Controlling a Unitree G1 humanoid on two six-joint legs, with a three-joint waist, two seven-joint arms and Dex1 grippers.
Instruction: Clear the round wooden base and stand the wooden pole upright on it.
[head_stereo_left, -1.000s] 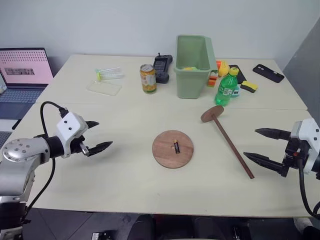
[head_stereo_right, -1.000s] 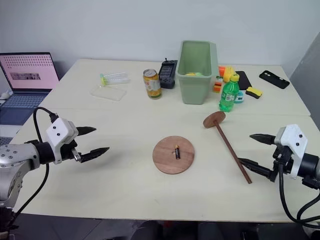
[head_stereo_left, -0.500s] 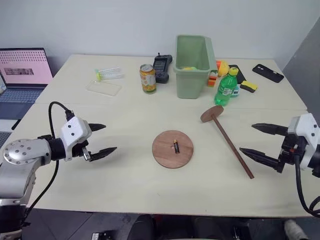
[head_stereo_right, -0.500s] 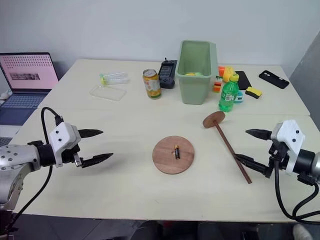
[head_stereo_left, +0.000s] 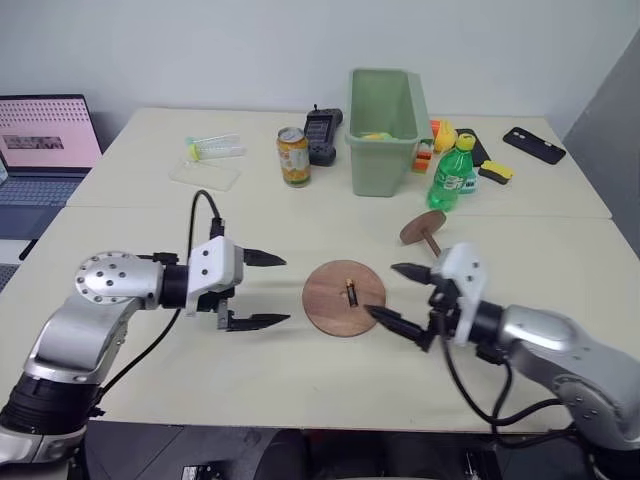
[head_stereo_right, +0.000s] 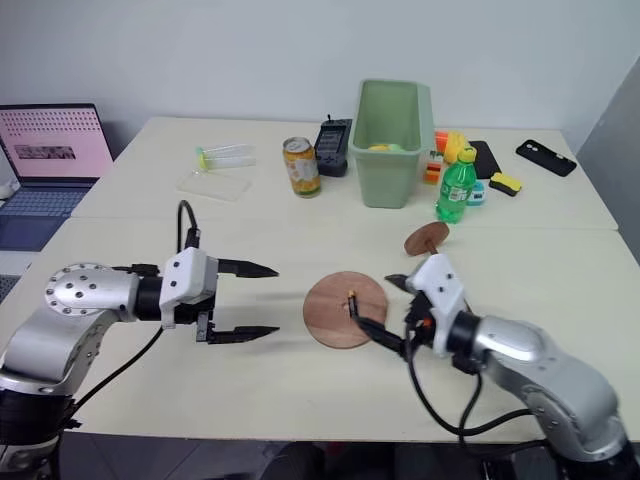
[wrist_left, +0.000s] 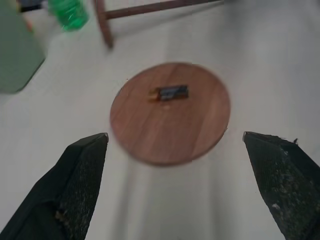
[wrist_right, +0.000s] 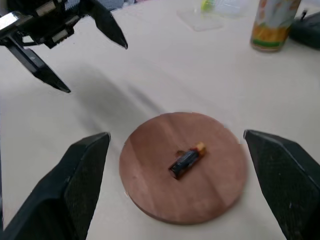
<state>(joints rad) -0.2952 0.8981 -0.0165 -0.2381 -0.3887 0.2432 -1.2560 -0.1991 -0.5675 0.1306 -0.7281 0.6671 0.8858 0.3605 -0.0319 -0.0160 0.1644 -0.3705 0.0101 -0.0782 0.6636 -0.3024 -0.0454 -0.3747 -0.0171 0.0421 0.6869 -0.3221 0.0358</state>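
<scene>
The desk carries the round wooden base, which lies flat near the front middle and serves as landmark here. Beyond the base stands the green bin, with the green bottle just right of it and the drink can to its left.

The left gripper has swung in from the far left and now hovers a short way left of the base, its fingers spread wide, empty, pointing toward the disc. The right gripper has travelled much farther: a second ago it hung beyond the pole's free end, and now it sits at the base's right edge, fingers wide apart and holding nothing, one fingertip over the rim.

The wooden pole lies on the desk right of the base and apart from it, disc end toward the bottle, its shaft now partly hidden behind the right gripper.

The small battery has not shifted; it rests on the middle of the base.
</scene>
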